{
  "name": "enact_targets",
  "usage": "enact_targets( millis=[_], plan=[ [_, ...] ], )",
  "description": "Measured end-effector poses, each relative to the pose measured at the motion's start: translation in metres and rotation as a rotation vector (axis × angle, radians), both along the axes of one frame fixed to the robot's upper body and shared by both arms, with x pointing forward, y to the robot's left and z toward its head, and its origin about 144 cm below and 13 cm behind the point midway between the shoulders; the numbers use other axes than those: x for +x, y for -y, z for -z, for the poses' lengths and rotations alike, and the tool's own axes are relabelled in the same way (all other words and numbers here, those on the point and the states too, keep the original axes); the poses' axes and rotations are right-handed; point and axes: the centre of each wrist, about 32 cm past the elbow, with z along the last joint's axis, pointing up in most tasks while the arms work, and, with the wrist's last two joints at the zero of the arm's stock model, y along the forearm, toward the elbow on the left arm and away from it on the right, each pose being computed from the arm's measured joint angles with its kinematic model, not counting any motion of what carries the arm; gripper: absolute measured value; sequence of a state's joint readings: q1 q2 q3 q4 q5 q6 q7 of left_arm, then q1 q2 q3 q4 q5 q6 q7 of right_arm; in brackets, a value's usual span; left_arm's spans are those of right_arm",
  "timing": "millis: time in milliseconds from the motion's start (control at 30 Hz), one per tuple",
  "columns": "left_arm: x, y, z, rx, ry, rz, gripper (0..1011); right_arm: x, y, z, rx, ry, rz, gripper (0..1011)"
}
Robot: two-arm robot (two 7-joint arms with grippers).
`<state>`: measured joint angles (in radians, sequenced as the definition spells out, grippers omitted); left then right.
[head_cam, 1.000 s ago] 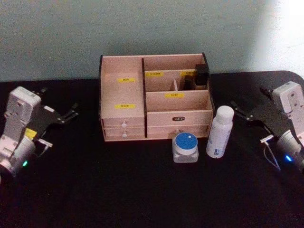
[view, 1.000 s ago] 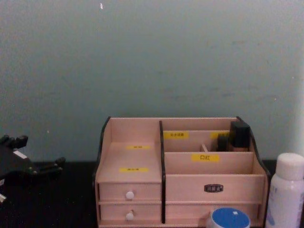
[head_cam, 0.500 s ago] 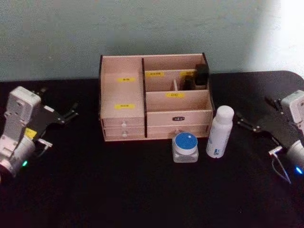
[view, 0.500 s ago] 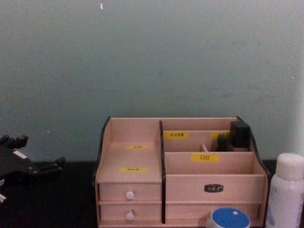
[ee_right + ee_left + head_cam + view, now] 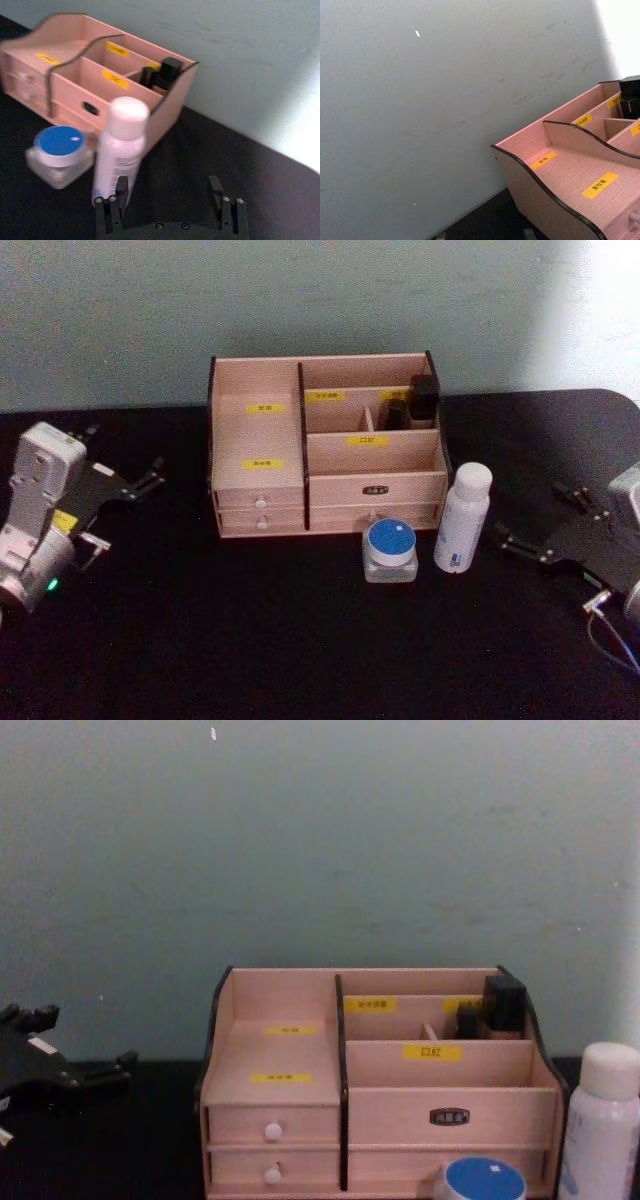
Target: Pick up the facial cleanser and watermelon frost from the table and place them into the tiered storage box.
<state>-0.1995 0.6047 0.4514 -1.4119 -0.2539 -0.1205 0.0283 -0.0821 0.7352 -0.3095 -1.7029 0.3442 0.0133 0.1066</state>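
Nothing lifted yet, so I'd call this the opening reach for the first pick. My right gripper hangs low over the black table, off to the right of the facial cleanser, a tall white cylindrical plastic bottle with a rounded cap. My jaws are wide apart, empty, pointed its way. In the right wrist view the bottle stands upright ahead of one finger rather than centred between the two. The watermelon frost, a short clear jar with a flat blue lid, sits just beside the bottle on its left. Both stand right in front of the tiered storage box, light wood with white-knobbed drawers and yellow labels. My left gripper waits well apart on the box's left, jaws apart too, holding nothing. Next, I reckon: centre the right jaws on the bottle's body, slide in around it, close without tipping it into the jar, then lift it over the box's front wall
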Motion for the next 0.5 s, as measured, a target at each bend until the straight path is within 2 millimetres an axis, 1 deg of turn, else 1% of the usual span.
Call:
enact_targets(
  millis=[100, 233, 500],
  plan=[
    [0.0, 0.0, 0.0, 0.0, 0.0, 0.0, 1001, -0.003, 0.0, -0.002, 0.044, -0.031, -0.035, 1002],
    [0.0, 0.0, 0.0, 0.0, 0.0, 0.0, 1001, -0.003, -0.003, -0.002, 0.102, -0.065, -0.069, 1002],
    [0.0, 0.0, 0.0, 0.0, 0.0, 0.0, 1001, 0.008, -0.015, 0.006, 0.164, -0.094, -0.075, 1002]
  ],
)
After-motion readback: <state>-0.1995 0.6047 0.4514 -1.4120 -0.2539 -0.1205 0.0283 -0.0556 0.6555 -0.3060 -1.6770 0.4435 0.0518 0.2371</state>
